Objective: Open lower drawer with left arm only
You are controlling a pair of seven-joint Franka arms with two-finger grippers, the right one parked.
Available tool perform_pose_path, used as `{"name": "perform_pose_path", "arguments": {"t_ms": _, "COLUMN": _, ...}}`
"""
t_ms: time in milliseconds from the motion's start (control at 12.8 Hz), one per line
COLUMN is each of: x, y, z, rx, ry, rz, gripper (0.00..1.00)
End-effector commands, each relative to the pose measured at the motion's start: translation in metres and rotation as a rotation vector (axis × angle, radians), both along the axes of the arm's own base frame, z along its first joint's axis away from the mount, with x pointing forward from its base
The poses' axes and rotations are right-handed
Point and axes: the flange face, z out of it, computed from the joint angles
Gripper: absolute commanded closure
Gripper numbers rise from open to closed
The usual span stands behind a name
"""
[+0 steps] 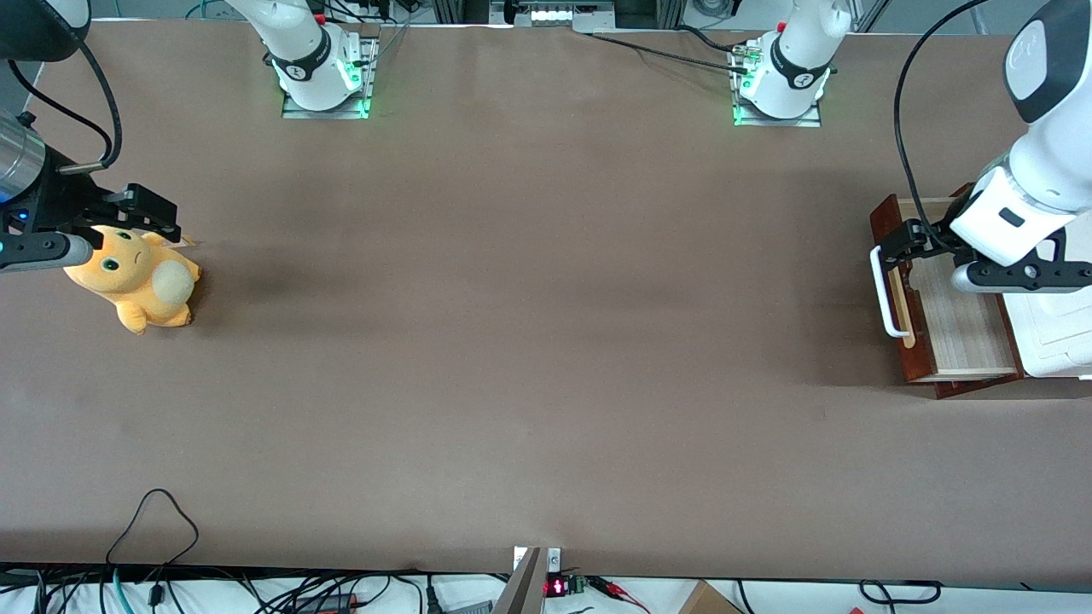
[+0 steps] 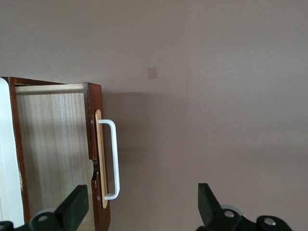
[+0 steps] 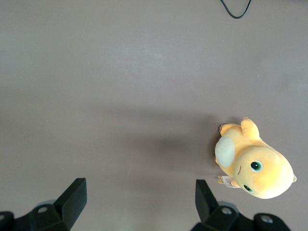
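Jaws spread wide, the left arm's gripper [image 2: 142,204] is hovering above the lower drawer [image 1: 960,320].
The front and left wrist views are showing its white handle [image 2: 111,159] sitting ungripped.

The left arm [image 1: 1036,170] reaches down, its pincer [image 2: 142,211] spread wide, gripping nothing.

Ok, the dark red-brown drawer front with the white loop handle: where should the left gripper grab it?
Take the white loop handle at mid-bar, descending from above. It stands off the dark red-brown drawer front, leaving a gap for one finger. The left gripper is open, above the handle's end. The pale-wood tray already shows, so the drawer is partly out.
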Motion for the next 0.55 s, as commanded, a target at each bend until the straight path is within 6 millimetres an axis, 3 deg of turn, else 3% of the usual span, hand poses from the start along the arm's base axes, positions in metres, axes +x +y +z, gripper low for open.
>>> {"name": "perform_pose_path", "arguments": {"t_ms": 0, "x": -0.0118, "y": 0.0036, "z": 0.0107, "rx": -0.029, "ry": -0.013, "rz": -0.01, "gripper": 0.0}}
{"name": "perform_pose_path", "arguments": {"t_ms": 468, "x": -0.0171, "y": 0.0071, "z": 0.0158, "rx": -0.03, "ry": 0.023, "rz": -0.003, "gripper": 0.0}}
